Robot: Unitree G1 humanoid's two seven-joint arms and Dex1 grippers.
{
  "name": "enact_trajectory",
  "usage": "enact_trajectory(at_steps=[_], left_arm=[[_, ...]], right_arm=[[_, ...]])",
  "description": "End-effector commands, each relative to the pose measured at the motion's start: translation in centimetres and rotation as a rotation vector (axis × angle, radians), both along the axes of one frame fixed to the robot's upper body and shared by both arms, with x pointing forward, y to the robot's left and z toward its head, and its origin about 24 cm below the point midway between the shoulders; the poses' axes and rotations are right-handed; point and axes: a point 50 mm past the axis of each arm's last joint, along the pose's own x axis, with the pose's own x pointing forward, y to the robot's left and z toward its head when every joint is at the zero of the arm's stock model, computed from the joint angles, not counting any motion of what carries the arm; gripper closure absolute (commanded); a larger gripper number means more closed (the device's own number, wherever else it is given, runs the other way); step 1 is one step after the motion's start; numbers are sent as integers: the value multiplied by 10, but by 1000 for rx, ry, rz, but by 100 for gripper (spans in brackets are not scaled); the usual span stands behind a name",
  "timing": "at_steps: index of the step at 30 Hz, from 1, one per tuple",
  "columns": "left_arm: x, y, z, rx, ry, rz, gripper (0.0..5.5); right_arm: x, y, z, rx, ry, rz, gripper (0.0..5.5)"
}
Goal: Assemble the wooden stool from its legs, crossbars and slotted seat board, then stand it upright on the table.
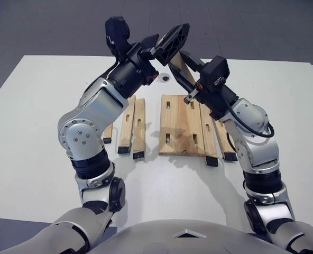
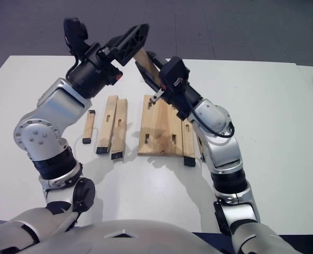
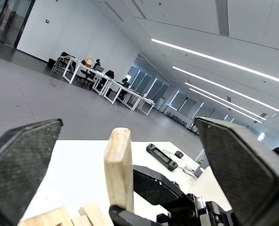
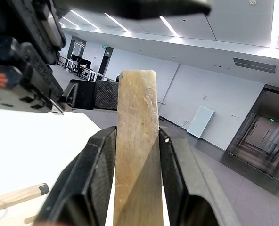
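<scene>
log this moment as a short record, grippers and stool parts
right gripper: shut on wooden piece, raised above the table
left gripper: open, straddling the piece's top end, not touching
seat board: flat on table, slots visible
long pieces: two, lying left of the board
short piece: farther left
other pieces: along the board's right edge

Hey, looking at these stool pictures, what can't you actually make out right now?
1. Held wooden piece: lower end buried in the right pincer, right wrist view; leg or crossbar unclear.
2. Seat board: far right corner behind the right pincer, both eye views.
3. Loose pieces to its right: partly under the right arm, both eye views; count unclear.
</scene>
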Motion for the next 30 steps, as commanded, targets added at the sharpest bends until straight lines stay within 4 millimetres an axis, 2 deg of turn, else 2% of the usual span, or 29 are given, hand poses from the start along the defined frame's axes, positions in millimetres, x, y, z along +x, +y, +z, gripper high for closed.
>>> enact_trajectory(at_steps=[1,11,22,30], left_arm=[[-2,-1,-6,-6,29,-2,129],[2,-2,-18,-15,76,-14,302],[1,-5,-20,-23,60,-36,475],[-2,-7,-16,-97,36,-81,490]], right_arm=[[0,5,3,1,-16,19,419],[7,8,-1,-1,-6,4,419],[9,8,-3,-7,-9,2,419],[12,9,-11,-53,-1,-11,419]])
